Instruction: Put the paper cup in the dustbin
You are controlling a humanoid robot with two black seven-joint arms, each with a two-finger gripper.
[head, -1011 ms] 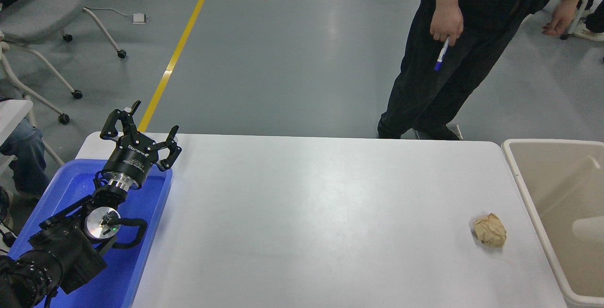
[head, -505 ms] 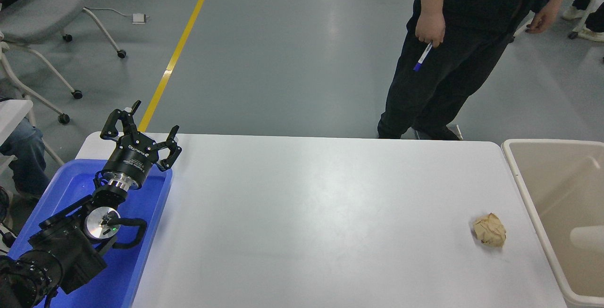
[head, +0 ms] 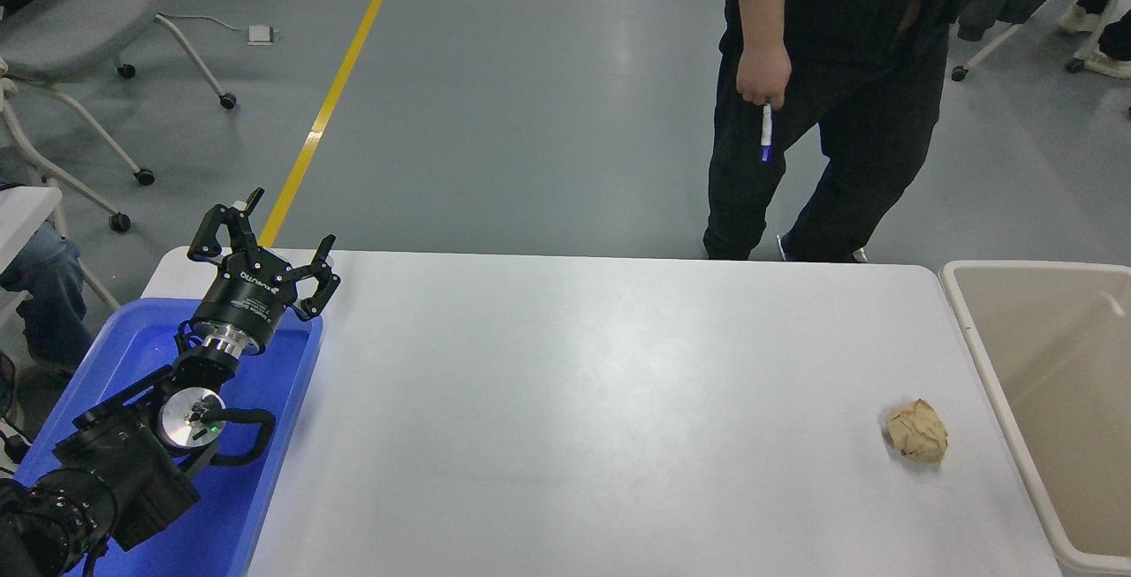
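The paper cup cannot be seen anywhere on the table. At the left, the left gripper (head: pixel 265 246) is parked above a blue tray (head: pixel 265 462), fingers spread. A crumpled brown paper ball (head: pixel 917 430) lies near the beige dustbin (head: pixel 990 356) at the right edge.

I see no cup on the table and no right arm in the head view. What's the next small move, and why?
Probably none for the cup: confirm, then end the task. No paper cup shows on the white table or in the visible part of the dustbin. Only a crumpled brown paper ball lies near the bin, and the left gripper is parked, open, over the blue tray.
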